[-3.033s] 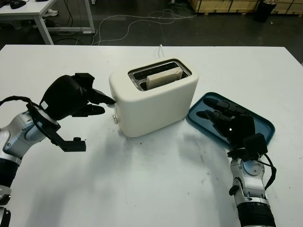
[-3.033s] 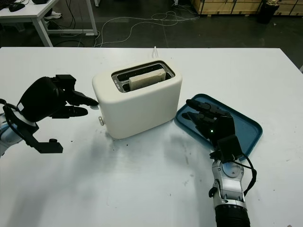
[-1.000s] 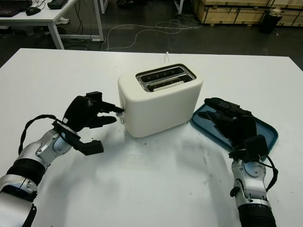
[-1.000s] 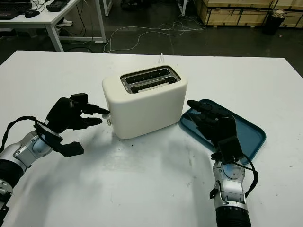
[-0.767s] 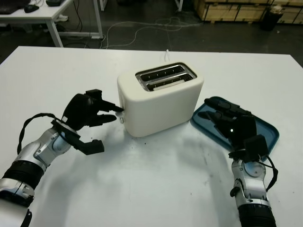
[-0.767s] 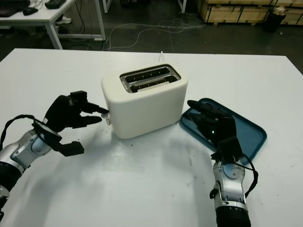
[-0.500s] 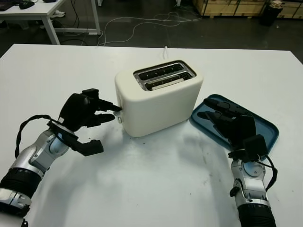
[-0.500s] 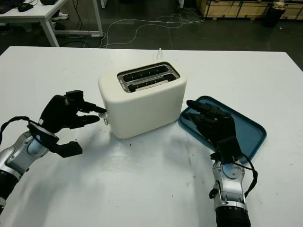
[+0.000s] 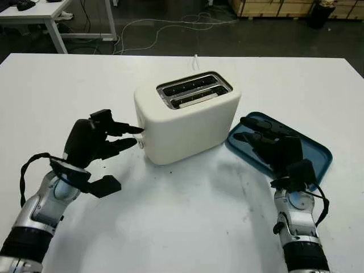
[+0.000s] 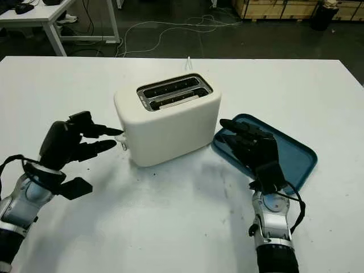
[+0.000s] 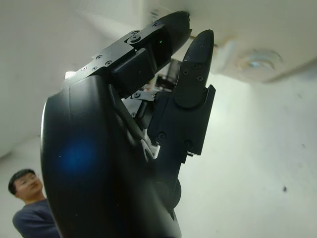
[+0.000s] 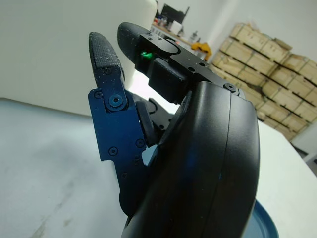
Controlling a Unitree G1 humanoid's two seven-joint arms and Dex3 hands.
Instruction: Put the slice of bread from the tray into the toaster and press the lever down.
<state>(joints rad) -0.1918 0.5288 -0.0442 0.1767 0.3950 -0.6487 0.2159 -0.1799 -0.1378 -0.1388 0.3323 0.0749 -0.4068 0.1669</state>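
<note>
The cream toaster (image 9: 187, 116) stands mid-table. A pale slice of bread (image 9: 196, 100) sits sunk in its nearer slot, only the top edge showing. My left hand (image 9: 122, 137) is at the toaster's left end, open, with one fingertip (image 9: 138, 129) touching the end wall where the lever is; the lever itself shows just below that fingertip. A round knob (image 11: 255, 59) shows just beyond the fingers in the left wrist view. My right hand (image 9: 272, 149) hovers open over the near end of the blue tray (image 9: 319, 154), which holds nothing.
The toaster's white cord (image 9: 195, 58) runs off the table's far edge. Bare white tabletop (image 9: 187, 216) lies between my arms. Another table (image 9: 34, 11) stands on the dark floor far left. A person (image 11: 29, 208) shows in the left wrist view.
Three seconds ago the bread stood up out of the slot; now it is sunk inside. My left hand has dropped a little, its fingertip still at the toaster's end. The right hand has barely moved.
</note>
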